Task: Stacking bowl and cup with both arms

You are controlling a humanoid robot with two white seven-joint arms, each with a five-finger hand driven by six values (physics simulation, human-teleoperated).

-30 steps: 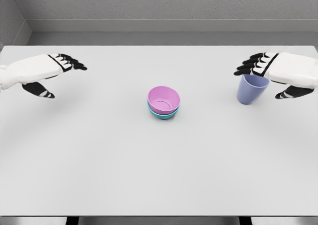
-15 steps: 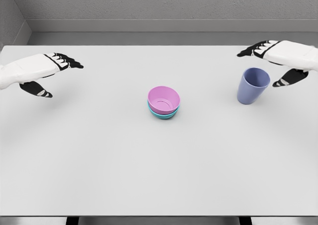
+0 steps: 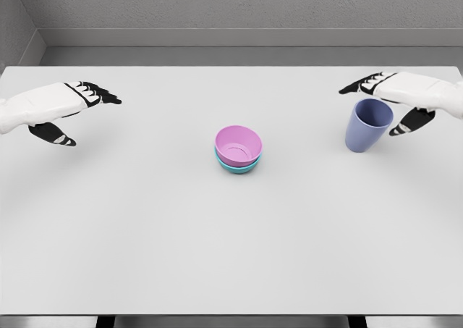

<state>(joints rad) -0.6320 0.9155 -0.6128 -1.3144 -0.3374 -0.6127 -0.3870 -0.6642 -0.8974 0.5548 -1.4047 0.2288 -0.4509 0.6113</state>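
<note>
The right hand is hovering wide-fingered beside the blue cup; a clumsy closing could be tipping it rightward, away from the stacked bowls.

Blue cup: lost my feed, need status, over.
Right hand open, hovering at the blue cup, no grasp. Left hand open, far left. Pink bowl nested in teal bowl, mid-table. Nothing between cup and bowls.

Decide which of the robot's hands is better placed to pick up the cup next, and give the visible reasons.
The right hand. It hovers open at the blue cup, fingers above the rim and thumb beside it. The left hand is across the table, beyond the stacked bowls.
</note>
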